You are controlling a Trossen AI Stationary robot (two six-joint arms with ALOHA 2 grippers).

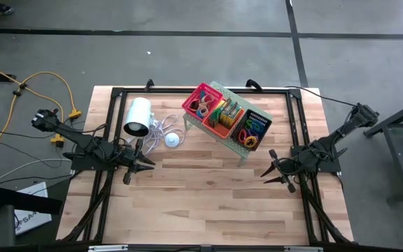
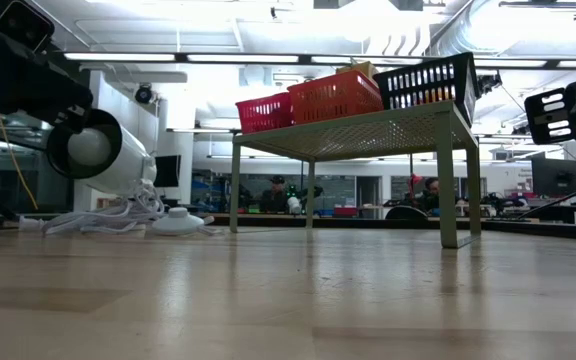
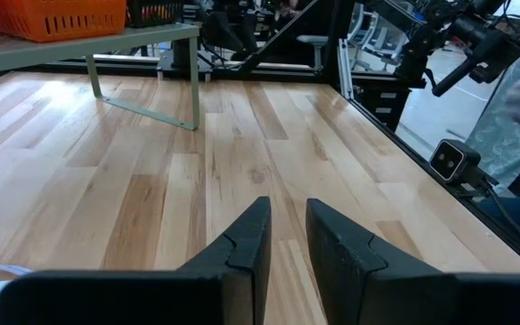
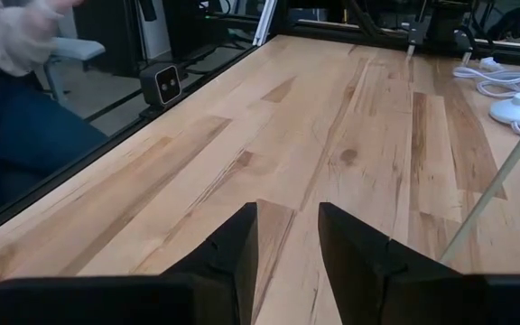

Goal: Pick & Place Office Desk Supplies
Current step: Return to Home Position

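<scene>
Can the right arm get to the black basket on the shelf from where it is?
Probably yes. The black basket sits at the end of the shelf nearest the right gripper, with only bare table between them, and that gripper is open and empty.

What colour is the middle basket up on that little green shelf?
The middle basket is orange; the low view shows it best.

Open table, shelf and white cylinder along its far half
</scene>
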